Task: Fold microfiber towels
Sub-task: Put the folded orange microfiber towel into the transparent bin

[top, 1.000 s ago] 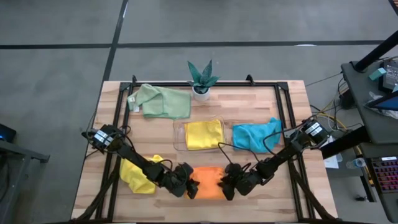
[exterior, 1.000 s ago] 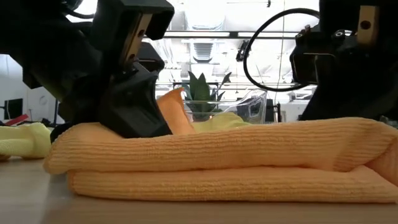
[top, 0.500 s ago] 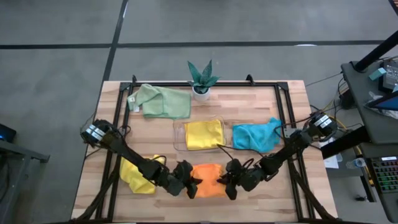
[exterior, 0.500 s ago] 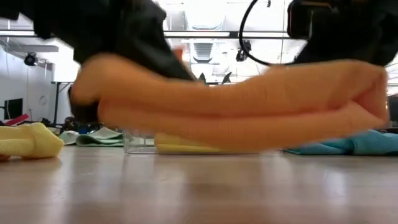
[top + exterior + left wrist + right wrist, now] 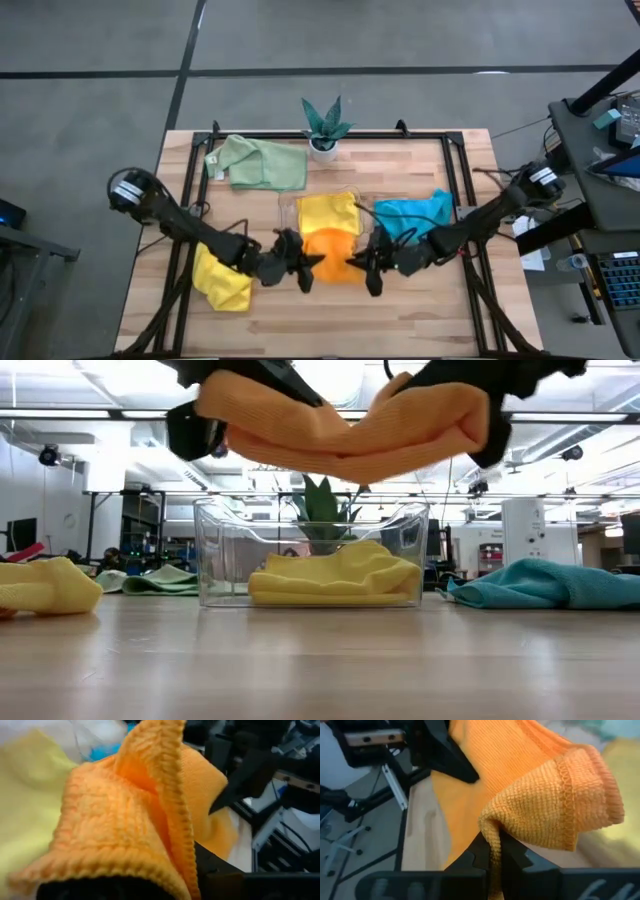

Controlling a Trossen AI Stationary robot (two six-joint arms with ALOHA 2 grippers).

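Orange towel: the folded orange towel (image 5: pixel 330 249) hangs clear of the desk (image 5: pixel 420 320), sagging a little in the middle, just above the near rim of the clear tray (image 5: pixel 210 550).
Left pincer: the left pincer (image 5: pixel 297 267) is clamped tight on the towel's left end.
Right pincer: the right pincer (image 5: pixel 365 268) is pinched shut on the towel's right end, a folded corner bunched between its fingers.
Tray contents: one folded yellow towel (image 5: pixel 335 578) already lies inside.
Other towels: a second yellow towel (image 5: pixel 222 282) sits crumpled near the left arm, the teal towel (image 5: pixel 412 217) lies just beside the tray on the right, and the pale green towel (image 5: pixel 259 163) lies at the far side beside the potted plant (image 5: pixel 325 126).
Step, as I judge it: carrying the folded piece to stack in the tray.
Risk: the layers gape at the left grip, so the fold may spring open on release; uneven lowering could snag an edge on the tray wall, or one pincer letting go early could drop it askew.
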